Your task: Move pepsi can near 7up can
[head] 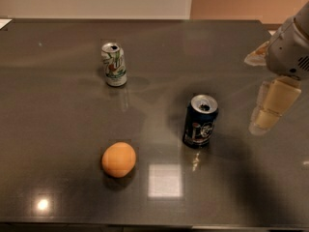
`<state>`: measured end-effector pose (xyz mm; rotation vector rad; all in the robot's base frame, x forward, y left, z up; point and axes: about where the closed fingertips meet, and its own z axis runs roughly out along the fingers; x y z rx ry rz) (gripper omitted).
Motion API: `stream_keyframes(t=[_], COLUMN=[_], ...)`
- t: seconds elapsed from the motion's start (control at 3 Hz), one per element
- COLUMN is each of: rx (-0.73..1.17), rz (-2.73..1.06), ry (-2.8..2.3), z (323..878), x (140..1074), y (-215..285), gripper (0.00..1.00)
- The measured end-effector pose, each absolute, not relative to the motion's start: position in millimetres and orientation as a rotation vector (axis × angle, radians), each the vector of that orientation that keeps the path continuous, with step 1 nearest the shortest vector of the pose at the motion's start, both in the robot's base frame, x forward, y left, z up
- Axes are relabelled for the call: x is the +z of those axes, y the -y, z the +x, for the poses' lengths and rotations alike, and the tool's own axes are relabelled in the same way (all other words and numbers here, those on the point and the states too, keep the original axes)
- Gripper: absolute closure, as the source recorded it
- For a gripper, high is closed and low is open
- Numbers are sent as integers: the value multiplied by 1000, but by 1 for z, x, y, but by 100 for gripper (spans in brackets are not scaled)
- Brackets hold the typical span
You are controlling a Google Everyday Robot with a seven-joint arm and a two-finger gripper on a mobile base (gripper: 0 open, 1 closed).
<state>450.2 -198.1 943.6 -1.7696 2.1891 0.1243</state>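
The pepsi can, dark navy with a pale round logo and an open silver top, stands upright right of the table's middle. The 7up can, white with green markings, stands upright further back and to the left, well apart from it. My gripper hangs at the right edge of the view, to the right of the pepsi can and apart from it. Its beige fingers point down, open and empty.
An orange lies on the dark glossy table, in front of and left of the pepsi can. The arm's grey body fills the upper right corner. The table's far edge meets a pale wall.
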Motion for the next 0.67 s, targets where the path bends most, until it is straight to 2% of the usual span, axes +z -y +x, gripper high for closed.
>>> stream_keyframes(t=[0.67], rx=[355], rz=[-1860], ry=[-2063], z=[435], x=[917], y=[158], gripper=[0])
